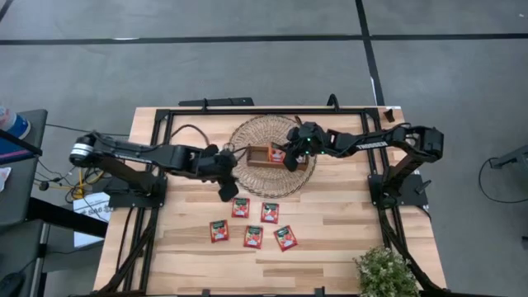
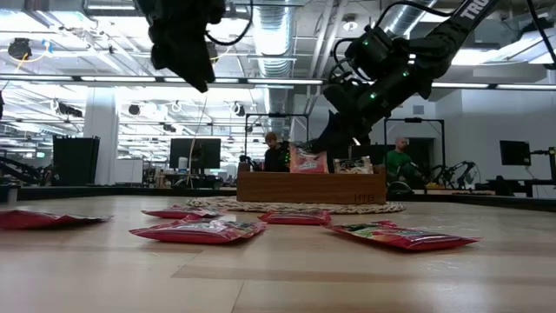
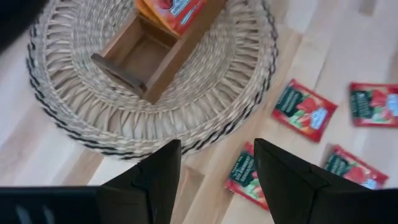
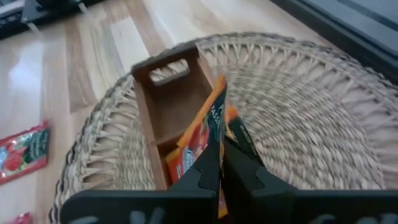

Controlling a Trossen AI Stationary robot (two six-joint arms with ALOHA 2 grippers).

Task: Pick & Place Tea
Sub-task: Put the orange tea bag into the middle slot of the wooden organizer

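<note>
The left gripper (image 1: 228, 191) hangs above the desk a little left of centre, just off the near-left rim of the woven mat (image 1: 247, 132), its fingers (image 3: 160, 177) spread apart and empty. The left wrist view looks down past them at the mat's edge and the nearest loose sachets, so it seems poised to drop on one of them next.

Five tea sachets (image 1: 252, 236) lie flat on the bare wood toward the near edge, around the middle of the desk's width, spaced apart so each can be gripped on its own.

Behind them, toward the far edge, the mat carries the wooden tray (image 2: 311, 186), with sachets already standing on edge in it. The end compartment seen in the left wrist view is empty.

The right gripper (image 1: 290, 154) reaches in from the right side over the tray, tilted downward. Its fingers are closed on an orange sachet (image 4: 214, 115), holding it upright by its top edge, likely so it slots on edge into a compartment beside the ones already there.

A potted plant (image 1: 384, 272) sits at the near-right corner.
</note>
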